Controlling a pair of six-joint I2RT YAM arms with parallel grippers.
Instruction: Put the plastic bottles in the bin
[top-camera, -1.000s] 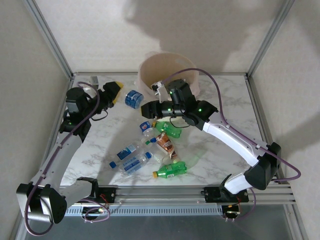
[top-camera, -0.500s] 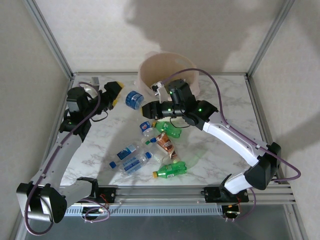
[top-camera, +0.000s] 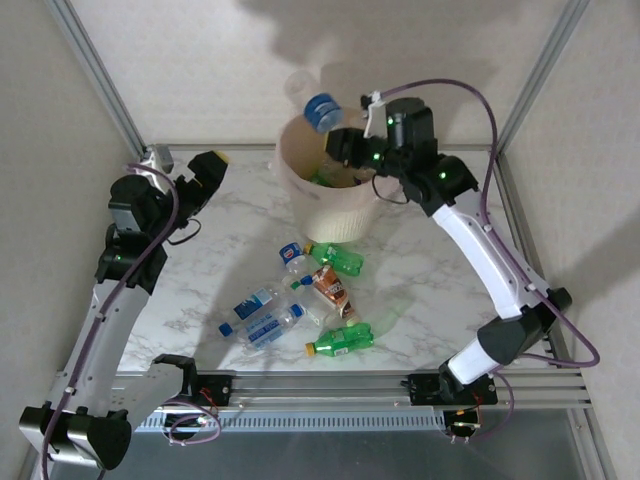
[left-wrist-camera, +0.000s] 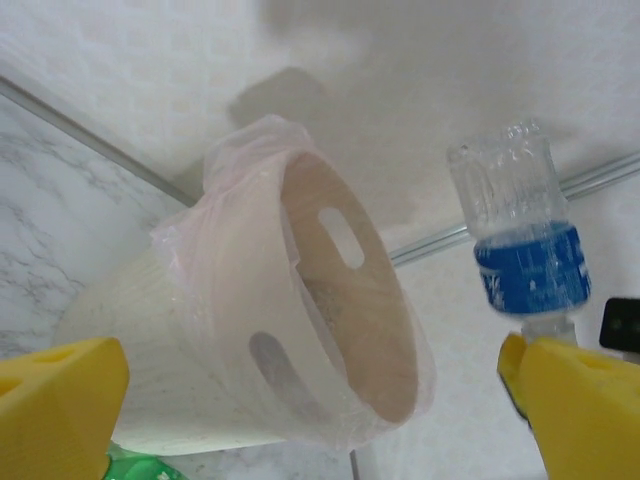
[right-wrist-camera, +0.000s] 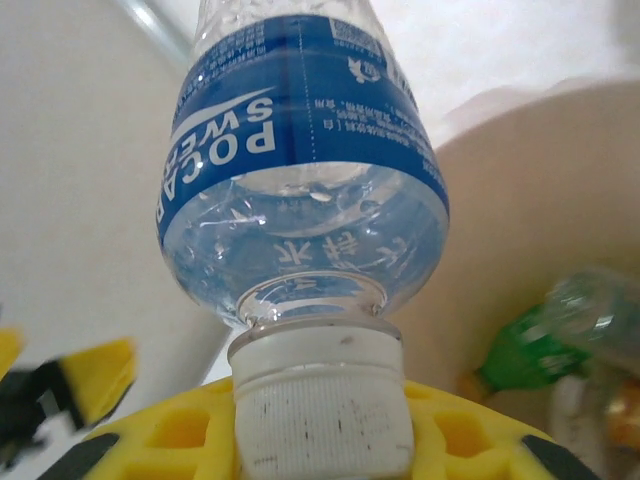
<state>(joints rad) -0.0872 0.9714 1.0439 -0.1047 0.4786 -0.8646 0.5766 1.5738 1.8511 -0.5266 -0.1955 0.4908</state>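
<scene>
Bin (top-camera: 345, 215), upper centre: green bottle (right-wrist-camera: 525, 360) inside. Right pincer (top-camera: 338, 132) grips a blue-labelled bottle (top-camera: 322, 110) above it; left pincer (top-camera: 207, 170) open. On surface (top-camera: 440, 300): two green (top-camera: 335, 258), three blue-labelled (top-camera: 265, 325), one brown-orange (top-camera: 330, 285).

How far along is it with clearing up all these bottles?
Partly done. At least one green bottle already lies inside the bin. In hand: the right gripper clamps a clear blue-labelled bottle by its cap, raised at the bin's far rim. The left gripper is open and empty. Left: roughly half a dozen bottles on the table, including the brown-orange one.
</scene>
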